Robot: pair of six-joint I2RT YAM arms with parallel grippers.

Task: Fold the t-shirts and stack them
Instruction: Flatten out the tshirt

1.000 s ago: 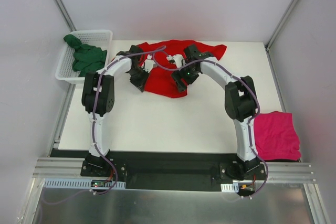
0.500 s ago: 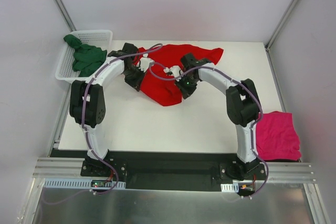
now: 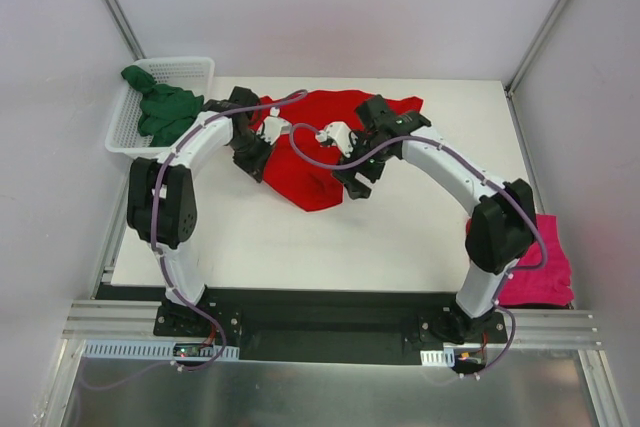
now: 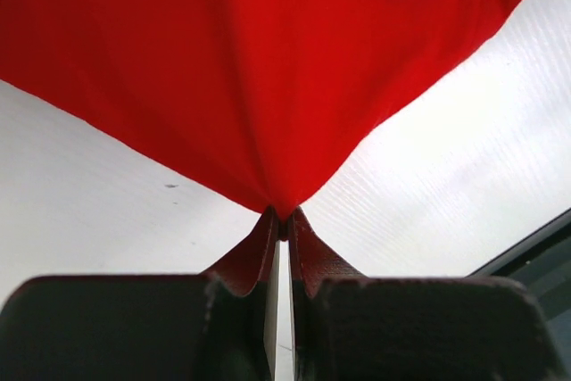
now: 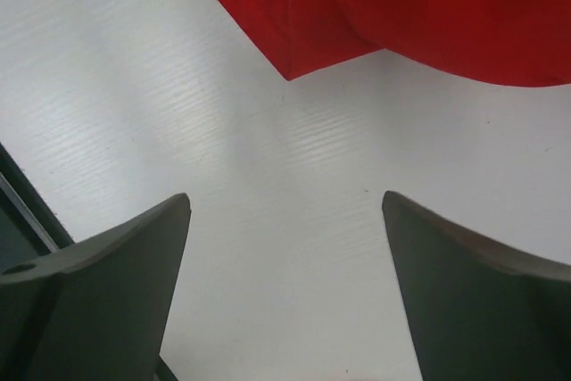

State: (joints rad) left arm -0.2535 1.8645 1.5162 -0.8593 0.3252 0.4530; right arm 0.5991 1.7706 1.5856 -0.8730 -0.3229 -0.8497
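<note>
While the left end effector is clamped on the red t-shirt, the right end effector gapes empty, so a one-sided pull could bunch it up.

Left arm: bent, reaching toward the tabletop's middle, just left of centre.
Left end effector: fingers pressed together, pinching the red t-shirt.
Right arm: stretched toward the far edge's middle.
Right end effector: fingers spread wide.

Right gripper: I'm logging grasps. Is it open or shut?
Open. On the right gripper the jaws stand wide apart above the table; the red tee lies beyond them, not between them.
</note>
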